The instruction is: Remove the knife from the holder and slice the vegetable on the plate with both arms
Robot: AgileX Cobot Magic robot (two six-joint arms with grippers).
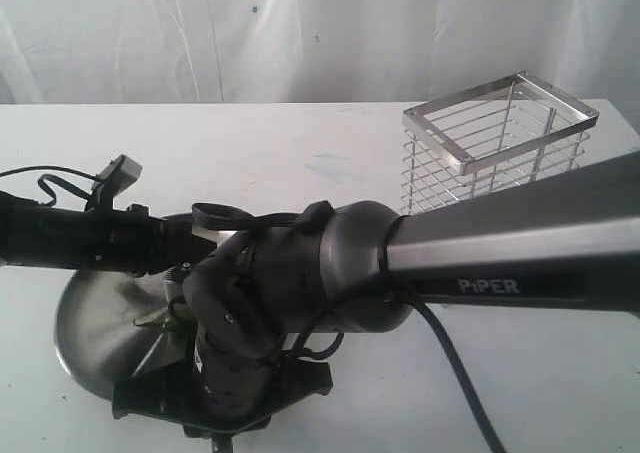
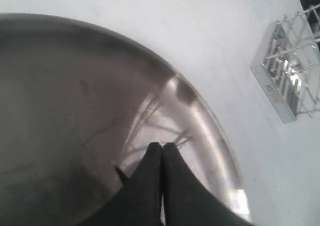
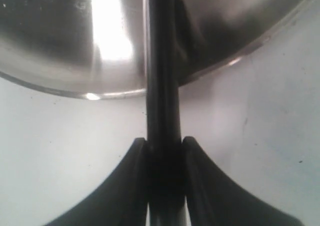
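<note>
At the right gripper (image 3: 163, 145): clamped on the knife (image 3: 161, 61), both black fingers (image 3: 131, 186) pressed against the slim black handle from either side. Out from that grip, running straight ahead across the bare white table (image 3: 65, 151) and over the rim of the plate (image 3: 45, 41). Far end lost in shadow and glare, so blade and tip not told apart. Bright reflection on the steel just beside the knife.

At the left gripper (image 2: 162, 147): closed, fingertips touching each other, held above the plate's inside near its raised rim. Nothing made out between the tips. Small dark sliver (image 2: 120, 173) just beside one finger, too blurred to name. A small green piece, likely the vegetable, on the plate just below this gripper, partly hidden behind the arms in the exterior view.

Further out, in the exterior view: left arm (image 1: 80, 235) reaching in from the left, small camera (image 1: 118, 176) and looped cable on top. Right arm (image 1: 500, 238) coming in from the right, bent down at the wrist over the plate's near edge. On its grey forearm, in white letters on a dark band: "PiPER" (image 1: 488, 286).

Behind the right arm, well apart from the plate: the holder (image 1: 500, 138), upright on the table, chrome wire bars and flat metal rim. Beyond that, white draped cloth (image 1: 300, 33).
</note>
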